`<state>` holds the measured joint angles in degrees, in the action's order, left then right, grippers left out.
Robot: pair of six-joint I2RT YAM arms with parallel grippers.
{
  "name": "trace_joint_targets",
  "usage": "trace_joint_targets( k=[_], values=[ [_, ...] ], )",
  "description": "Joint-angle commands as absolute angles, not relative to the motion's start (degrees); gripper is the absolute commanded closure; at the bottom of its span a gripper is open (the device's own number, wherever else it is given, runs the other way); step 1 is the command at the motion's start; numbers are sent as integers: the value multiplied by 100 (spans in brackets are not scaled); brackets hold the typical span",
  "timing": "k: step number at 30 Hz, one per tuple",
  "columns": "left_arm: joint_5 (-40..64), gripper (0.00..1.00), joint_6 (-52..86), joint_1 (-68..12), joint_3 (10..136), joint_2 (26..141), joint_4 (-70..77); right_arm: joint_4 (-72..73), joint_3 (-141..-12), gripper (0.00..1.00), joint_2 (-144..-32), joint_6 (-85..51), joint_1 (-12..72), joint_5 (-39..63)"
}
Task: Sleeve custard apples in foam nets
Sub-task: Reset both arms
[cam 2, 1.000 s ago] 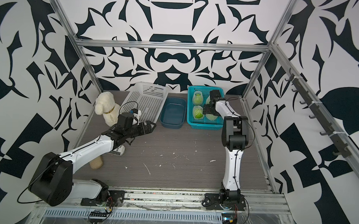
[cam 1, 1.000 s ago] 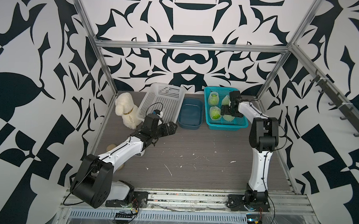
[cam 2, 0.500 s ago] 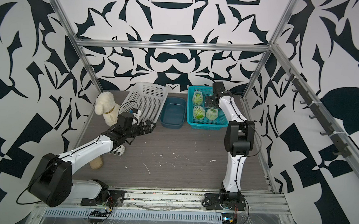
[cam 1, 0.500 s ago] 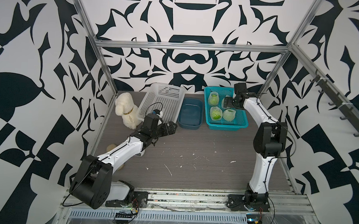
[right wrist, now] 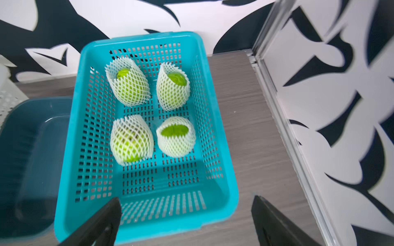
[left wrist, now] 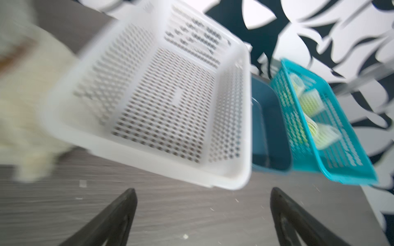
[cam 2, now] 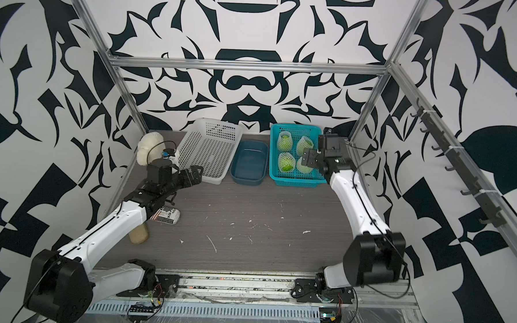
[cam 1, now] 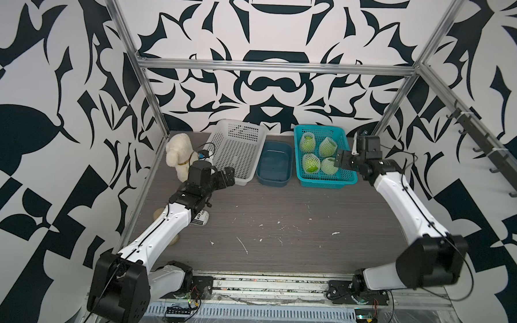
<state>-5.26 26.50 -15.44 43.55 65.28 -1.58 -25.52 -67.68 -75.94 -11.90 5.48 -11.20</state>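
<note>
Four apples are sitting sleeved in nets inside the teal basket. The left gripper and right gripper are hovering spread, empty. A packet is showing the letters "ex".

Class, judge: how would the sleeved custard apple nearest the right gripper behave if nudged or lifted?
The custard apple looks round, so a nudge would probably rock or roll it, within the teal basket walls. Its foam net looks soft, likely cushioning and gripping jaws. The net's open end might let fruit slip out.
</note>
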Motion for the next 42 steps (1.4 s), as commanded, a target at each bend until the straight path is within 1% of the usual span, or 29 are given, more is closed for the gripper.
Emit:
trace_joint_targets(
  k=[1,5,9,12,15,18,23,25,28,30,31,32,33,34,36,38,39,41,42],
  values=[
    [-1217,1,2283,-1182,4100,6332,-79,-1335,-5493,1,-6683,-1164,571,-1561],
    [-1722,0,2163,-730,3665,6294,550,37,-3795,1,-5712,-844,571,-2077],
    [-2235,0,1921,-541,3068,6438,1476,1322,-2419,1,-5478,-935,571,-2344],
    [-2411,0,1685,-544,2645,6516,2223,2599,-1609,1,-5807,-989,572,-2522],
    [-2573,1,1492,-536,2656,6569,2289,3935,-1089,1,-6270,-891,571,-2358],
    [-2761,1,1310,-526,2586,6854,2561,4772,-1023,1,-6775,-590,573,-2000],
    [-2792,1,980,-474,2466,7466,3194,6037,-1082,1,-7732,-225,571,-1720],
    [-2750,1,760,-470,2290,7642,3675,5885,-1244,1,-7996,-173,571,-1645],
    [-2670,1,465,-423,1912,7896,4798,6462,-1160,1,-8476,-105,571,-1430],
    [-2434,0,400,-297,1754,7993,5277,7091,-1060,1,-8915,-92,571,-1391],
    [-2330,0,504,-187,1767,8066,5284,7288,-1073,1,-9056,-58,572,-1364],
    [-2068,1,621,-23,1761,8184,5303,7160,-1131,1,-9048,-34,571,-1317],
    [-1866,0,687,81,1725,8380,5532,6730,-1219,1,-8905,-50,571,-1277],
    [-1779,1,719,138,1698,8624,5788,6335,-1334,1,-8798,-67,571,-1254],
    [-1544,0,580,165,1752,9085,6342,6036,-1584,1,-8879,-31,571,-1287],
    [-1417,1,671,161,1880,8761,5549,5540,-1814,1,-8841,-163,571,-1540],
    [-1412,0,678,164,1896,8724,5417,5348,-1917,1,-8849,-189,571,-1629],
    [-1469,0,646,160,1759,8979,6115,5281,-1974,1,-8871,-147,571,-1609],
    [-1463,1,667,162,1756,8957,6127,5231,-1984,1,-8851,-156,571,-1608]
  ],
)
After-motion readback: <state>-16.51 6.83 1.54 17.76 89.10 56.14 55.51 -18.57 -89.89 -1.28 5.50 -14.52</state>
